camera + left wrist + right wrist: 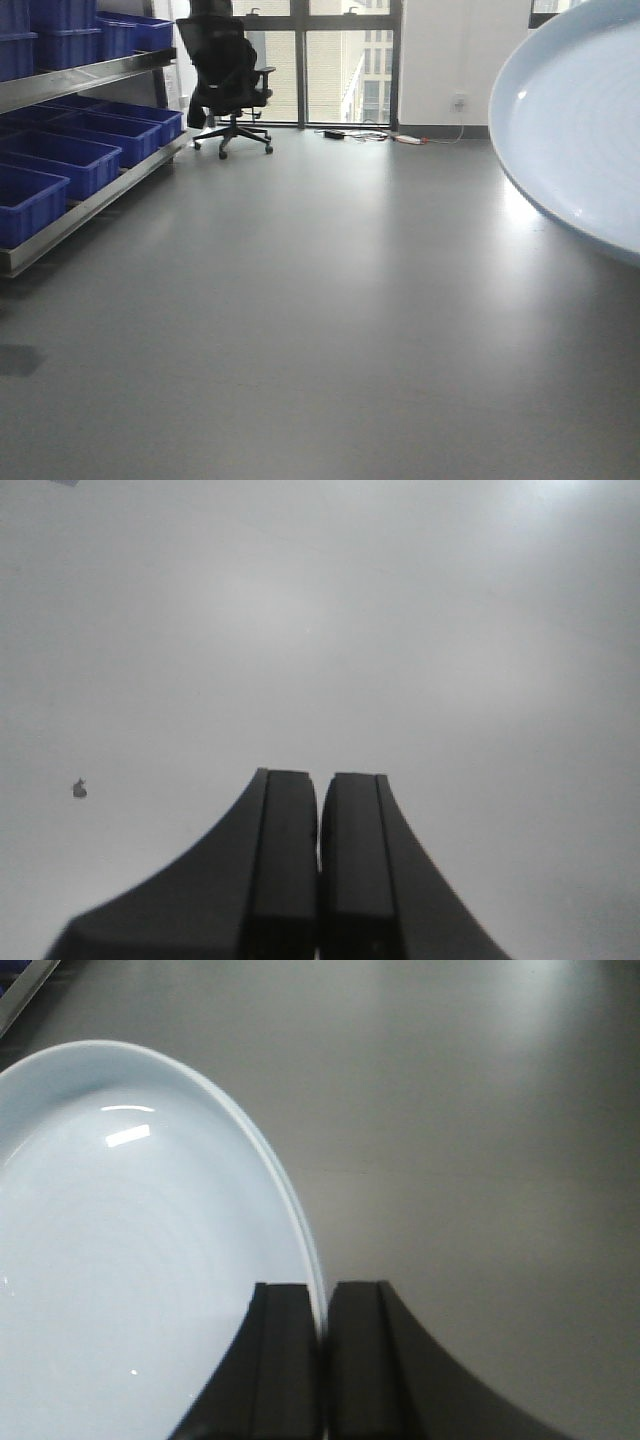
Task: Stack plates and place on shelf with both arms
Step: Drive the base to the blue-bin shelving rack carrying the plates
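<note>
My right gripper (322,1308) is clamping the thin rim of a plate (130,1260), while my left gripper (320,795) is holding its jaws pressed together on nothing. The plate is hanging tilted above the grey floor (480,1110), showing a glossy, plain, pale bluish-white face with a low upturned rim.
</note>
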Available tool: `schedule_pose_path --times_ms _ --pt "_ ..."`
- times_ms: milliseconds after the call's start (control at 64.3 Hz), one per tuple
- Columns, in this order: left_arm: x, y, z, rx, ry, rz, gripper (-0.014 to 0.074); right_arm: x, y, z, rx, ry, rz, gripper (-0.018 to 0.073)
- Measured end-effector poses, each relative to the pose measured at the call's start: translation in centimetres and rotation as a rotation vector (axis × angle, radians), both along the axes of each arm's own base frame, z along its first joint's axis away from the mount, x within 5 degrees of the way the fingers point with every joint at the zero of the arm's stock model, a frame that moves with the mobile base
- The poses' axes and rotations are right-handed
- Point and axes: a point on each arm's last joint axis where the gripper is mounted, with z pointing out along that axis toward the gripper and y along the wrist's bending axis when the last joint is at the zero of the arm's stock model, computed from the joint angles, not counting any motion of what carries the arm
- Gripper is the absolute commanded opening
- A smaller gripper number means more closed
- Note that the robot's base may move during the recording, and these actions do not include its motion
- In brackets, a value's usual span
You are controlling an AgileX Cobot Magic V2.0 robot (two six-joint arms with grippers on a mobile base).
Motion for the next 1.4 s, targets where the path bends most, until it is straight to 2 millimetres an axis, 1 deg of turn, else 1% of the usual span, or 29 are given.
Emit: schedule_pose_path --times_ms 1400 --pt "0.00 0.00 0.00 0.000 0.000 0.000 0.0083 0.00 0.00 0.00 0.000 0.000 0.000 0.0029"
